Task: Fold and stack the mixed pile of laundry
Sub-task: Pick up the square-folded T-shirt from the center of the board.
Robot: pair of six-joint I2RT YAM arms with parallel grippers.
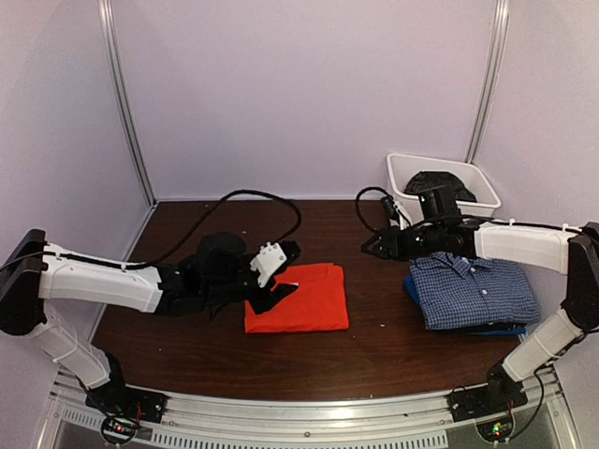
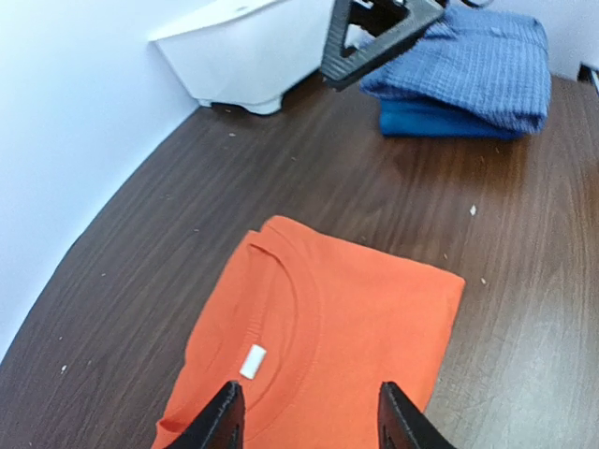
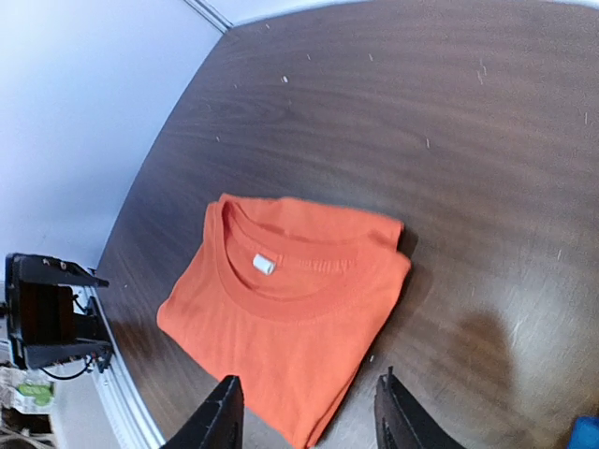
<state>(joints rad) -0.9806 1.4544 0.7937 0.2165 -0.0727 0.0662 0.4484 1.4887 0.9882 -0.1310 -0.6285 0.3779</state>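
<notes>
Beneath the left pincer [image 2: 311,417], jaws apart, folded orange T-shirt [image 2: 323,323], seemingly untouched.

**Soft, even light; wrist views bent at the edges**

The overhead view is moderately bright but slightly soft, with a faint violet cast on the walls [image 1: 309,94]. Light falls from above, so the orange T-shirt [image 1: 298,299] throws only a thin shadow on the dark table [image 1: 374,360]. Both wrist views bow the table's edge into a curve. In the left wrist view the white tub [image 2: 234,51] is nearly washed out. In the right wrist view a pale sheen lies on the wood beside a soft dark shadow.
</notes>
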